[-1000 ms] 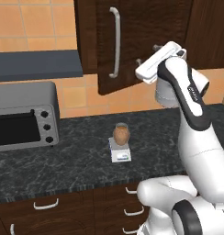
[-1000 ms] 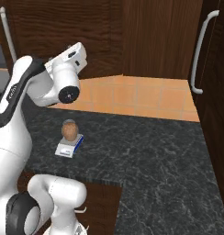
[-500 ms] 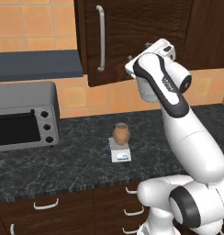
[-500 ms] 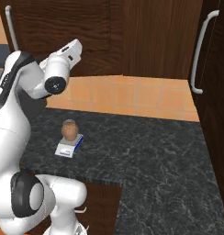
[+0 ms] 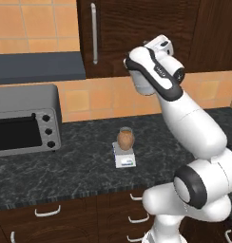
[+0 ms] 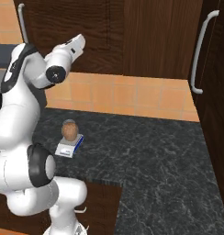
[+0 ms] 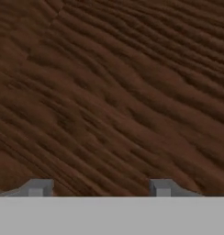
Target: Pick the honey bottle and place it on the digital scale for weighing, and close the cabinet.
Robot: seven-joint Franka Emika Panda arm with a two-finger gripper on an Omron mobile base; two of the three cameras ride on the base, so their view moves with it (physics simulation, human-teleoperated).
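1. Honey bottle [image 5: 126, 138], in the left base view, stands upright on the digital scale [image 5: 124, 157], which sits on the dark speckled surface [image 5: 80, 166] to the right of a grey toaster oven [image 5: 24, 119]. That placement suggests the weighing step is done. The white arm reaches up so the gripper [image 5: 161, 43] meets the dark wooden cabinet [image 5: 137, 33], whose door with a vertical silver handle [image 5: 94, 32] looks flush, judged shut or nearly so.

2. Right base view: the honey bottle [image 6: 69, 130] rests on the digital scale [image 6: 69, 146], well below the gripper [image 6: 80, 39], which points at the cabinet [image 6: 100, 36] front as if pushing.

3. Hand view: brown wood grain of the cabinet [image 7: 114, 92] lies very close. Two grey fingertips [image 7: 38, 187] stand apart, nothing between them; the gripper is partly open and empty.
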